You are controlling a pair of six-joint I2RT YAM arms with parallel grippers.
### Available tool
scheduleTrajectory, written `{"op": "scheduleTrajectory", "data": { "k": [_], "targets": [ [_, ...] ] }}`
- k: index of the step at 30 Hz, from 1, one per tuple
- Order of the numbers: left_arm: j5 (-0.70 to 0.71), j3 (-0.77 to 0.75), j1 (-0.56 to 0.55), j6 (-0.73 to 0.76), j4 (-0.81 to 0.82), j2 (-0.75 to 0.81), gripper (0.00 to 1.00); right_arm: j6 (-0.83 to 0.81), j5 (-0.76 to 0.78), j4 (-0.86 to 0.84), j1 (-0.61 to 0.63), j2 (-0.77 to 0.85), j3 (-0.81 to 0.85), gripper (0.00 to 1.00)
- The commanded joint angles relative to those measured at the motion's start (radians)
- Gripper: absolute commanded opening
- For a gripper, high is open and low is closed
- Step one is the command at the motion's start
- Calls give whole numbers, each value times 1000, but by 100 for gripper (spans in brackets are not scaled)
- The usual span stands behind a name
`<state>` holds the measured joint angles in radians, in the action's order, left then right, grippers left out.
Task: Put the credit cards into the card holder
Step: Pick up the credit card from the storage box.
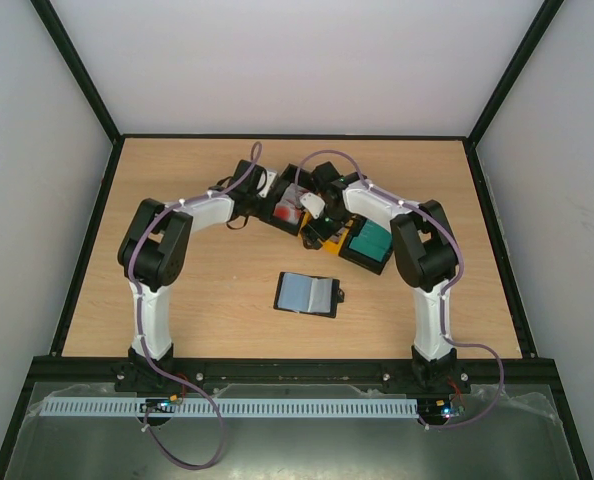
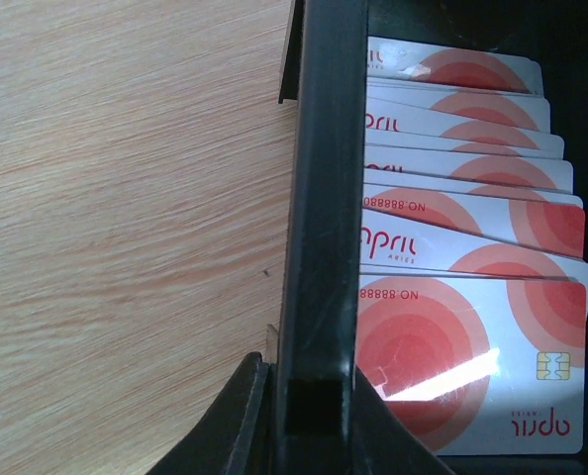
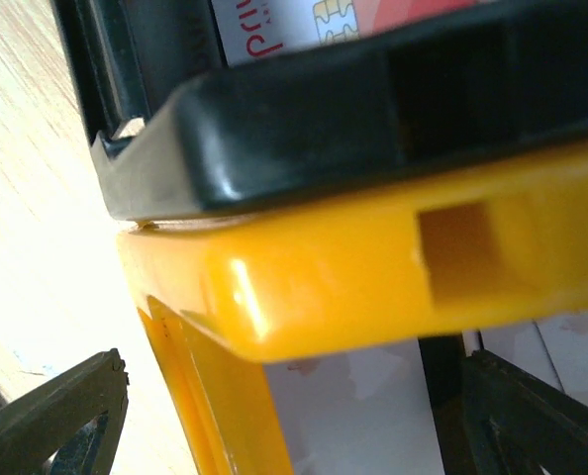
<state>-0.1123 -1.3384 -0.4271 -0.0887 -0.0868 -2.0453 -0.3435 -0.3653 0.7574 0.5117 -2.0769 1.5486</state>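
Observation:
The card holder point(image 1: 307, 293) lies open on the table's middle, grey-white inside up, away from both grippers. White credit cards with red circles point(image 2: 462, 297) stand fanned in a black tray point(image 2: 319, 198). My left gripper point(image 2: 314, 421) is shut on that tray's side wall, one finger point(image 2: 225, 430) outside and the other inside. My right gripper point(image 3: 294, 426) is open, its fingers point(image 3: 66, 416) straddling a corner of the yellow tray point(image 3: 373, 277) that holds pale white cards point(image 3: 363, 416). Teal cards point(image 1: 369, 243) fill another black tray.
The three trays sit clustered at the back centre, the black one point(image 1: 282, 208) touching the yellow one point(image 1: 322, 232), with both wrists crowded over them. Black frame posts and white walls bound the wooden table point(image 1: 207, 290).

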Motion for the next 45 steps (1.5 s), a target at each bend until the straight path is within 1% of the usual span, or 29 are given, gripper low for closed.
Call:
{"op": "scheduleTrajectory", "data": {
  "k": [1, 4, 9, 13, 16, 18, 20, 22, 23, 28, 31, 33, 35, 39, 41, 45],
  "targets": [
    [-145, -51, -4, 2, 98, -25, 11, 19, -61, 73, 18, 3, -4, 90],
    [-174, -70, -4, -2, 107, -37, 12, 33, -95, 82, 18, -7, -7, 88],
    [-175, -83, -4, -9, 103, -46, 14, 64, -125, 71, 19, 16, -6, 85],
    [-176, -95, -3, -19, 78, -51, 19, 113, -116, 20, 8, 72, 0, 84],
    [-179, -108, -2, -30, 64, -53, 21, 134, -110, 11, -6, 80, 13, 81],
    [-179, -110, -1, -37, 61, -52, 22, 139, -109, 22, -16, 66, 17, 73],
    [-179, -110, -1, -40, 61, -50, 22, 129, -122, 45, -19, 47, 17, 62],
    [-181, -110, -1, -41, 58, -49, 22, 123, -128, 55, -19, 35, 11, 53],
    [-181, -110, -1, -42, 56, -50, 22, 123, -125, 55, -20, 33, 5, 50],
    [-182, -112, -1, -43, 53, -48, 23, 128, -90, 33, -21, 44, -28, 48],
    [-182, -117, -1, -43, 48, -51, 24, 133, -80, 29, -23, 47, -28, 40],
    [-182, -119, 1, -46, 46, -52, 24, 135, -80, 30, -23, 52, -26, 32],
    [-180, -121, 2, -47, 43, -51, 25, 139, -79, 30, -24, 67, -28, 26],
    [-177, -122, 5, -48, 39, -52, 25, 142, -78, 13, -24, 96, -45, 20],
    [-176, -124, 5, -48, 38, -51, 25, 144, -69, 13, -24, 97, -48, 14],
    [-173, -129, 5, -49, 33, -51, 25, 150, -60, 11, -24, 102, -49, 11]
  ]
}}
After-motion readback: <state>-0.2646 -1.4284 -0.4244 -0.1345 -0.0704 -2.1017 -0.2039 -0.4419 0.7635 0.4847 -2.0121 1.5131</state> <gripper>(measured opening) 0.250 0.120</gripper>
